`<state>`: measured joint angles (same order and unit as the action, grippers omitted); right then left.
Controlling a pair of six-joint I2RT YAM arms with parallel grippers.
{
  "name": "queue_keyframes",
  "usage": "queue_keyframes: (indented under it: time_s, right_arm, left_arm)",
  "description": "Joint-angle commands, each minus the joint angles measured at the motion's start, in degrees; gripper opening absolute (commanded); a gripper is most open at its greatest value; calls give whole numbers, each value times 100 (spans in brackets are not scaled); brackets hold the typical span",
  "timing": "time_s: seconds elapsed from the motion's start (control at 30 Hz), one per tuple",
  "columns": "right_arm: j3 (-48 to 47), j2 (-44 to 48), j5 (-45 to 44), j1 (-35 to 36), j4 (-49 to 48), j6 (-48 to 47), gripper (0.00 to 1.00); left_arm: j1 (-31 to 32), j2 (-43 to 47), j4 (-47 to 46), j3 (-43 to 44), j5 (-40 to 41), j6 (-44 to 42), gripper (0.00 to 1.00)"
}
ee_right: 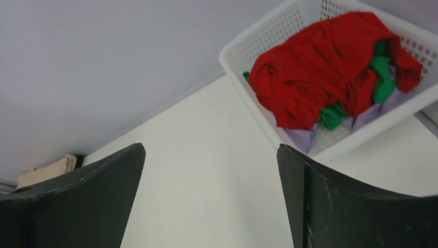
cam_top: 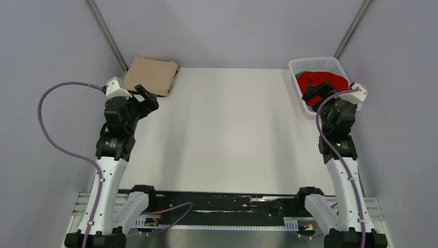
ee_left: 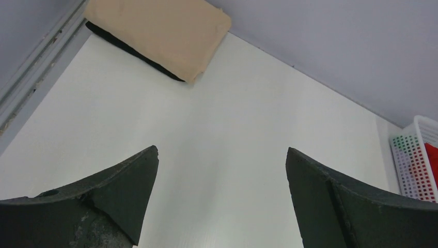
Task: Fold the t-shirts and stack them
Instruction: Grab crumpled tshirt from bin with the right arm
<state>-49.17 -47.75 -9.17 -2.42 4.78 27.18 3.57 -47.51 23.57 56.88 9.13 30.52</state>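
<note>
White table | tan t-shirt folded, far-left corner | red t-shirt over green t-shirt, crumpled in lattice basket, far right | left gripper and right gripper both spread, empty | step: likely fetching next shirt; right gripper must reach in, pinch red cloth

Your tan shirt lay folded flat, squarish, at far-left corner, dark layer under it. Your red shirt sat crumpled in basket far right, green shirt bunched beneath, partly showing.
</note>
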Motion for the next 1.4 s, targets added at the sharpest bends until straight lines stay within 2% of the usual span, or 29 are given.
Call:
queue_keyframes:
  time_s: [0.0, 0.2, 0.6, 0.73, 0.97, 1.03, 1.2, 1.23, 1.37]
  right_arm:
    - [-176, -134, -357, 13, 982, 159, 100]
    - [-857, -1089, -566, -14, 1275, -451, 100]
    - [-3875, -5052, -209, -835, 1648, -873, 100]
    - [-4712, -6127, 11, -995, 1753, -918, 93]
    - [-5396, -7292, 417, -1093, 1802, -1101, 73]
    - [-5473, -7412, 665, -1103, 1817, -1198, 57]
    - [-5640, -7319, 547, -1103, 1816, -1206, 5]
    - [-5692, -7245, 498, -1103, 1822, -1222, 0]
    - [-5910, -6796, 275, -1103, 1820, -1317, 0]
  left_arm:
    - [-1, 28, -161, -31, -133, 137, 100]
    - [-1, -110, -265, -132, -37, 181, 100]
    - [-3, -511, 118, -147, -172, 388, 100]
    - [-5, -554, 319, -188, 13, 438, 100]
    - [-4, -607, 504, -185, 13, 411, 100]
    - [-6, -582, 470, -228, 56, 434, 100]
    - [-6, -584, 466, -226, 14, 434, 100]
    - [-6, -584, 456, -234, -39, 435, 100]
    - [-5, -583, 359, -285, -163, 464, 100]
